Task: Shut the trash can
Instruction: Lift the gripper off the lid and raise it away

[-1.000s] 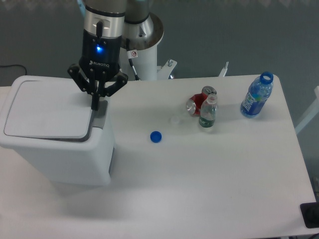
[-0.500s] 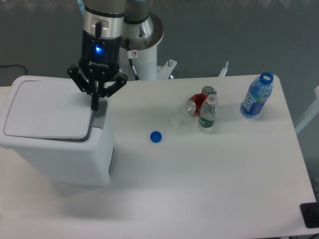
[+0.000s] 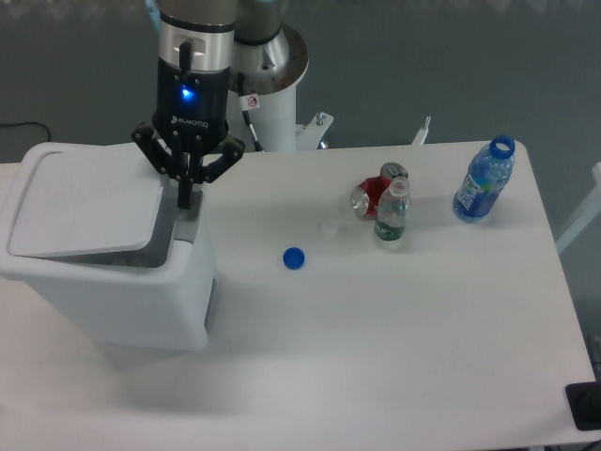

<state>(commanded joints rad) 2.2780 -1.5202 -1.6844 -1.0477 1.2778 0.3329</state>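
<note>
The trash can [image 3: 108, 282] sits at the table's nine o'clock edge, a big white box with its lid [image 3: 84, 211] tilted: the lid's three o'clock edge stands raised, and you can see a dark gap into the bin beneath it. So the opening step is in hand, not finished. Your gripper [image 3: 186, 199] hangs over the can's three o'clock rim, its fingers drawn together into one narrow tip with nothing between them, the tip right at the grey tab [image 3: 191, 225]. Whether it touches the tab or the lid edge I cannot tell.

For the next move, I judge you need to bring that tip under the raised edge and push it up and back until the lid stands open.

Well off at three o'clock lie a blue cap [image 3: 294, 257], a red can [image 3: 374, 191], a small clear bottle [image 3: 392, 214] and a blue bottle [image 3: 485, 181], none in your way.
</note>
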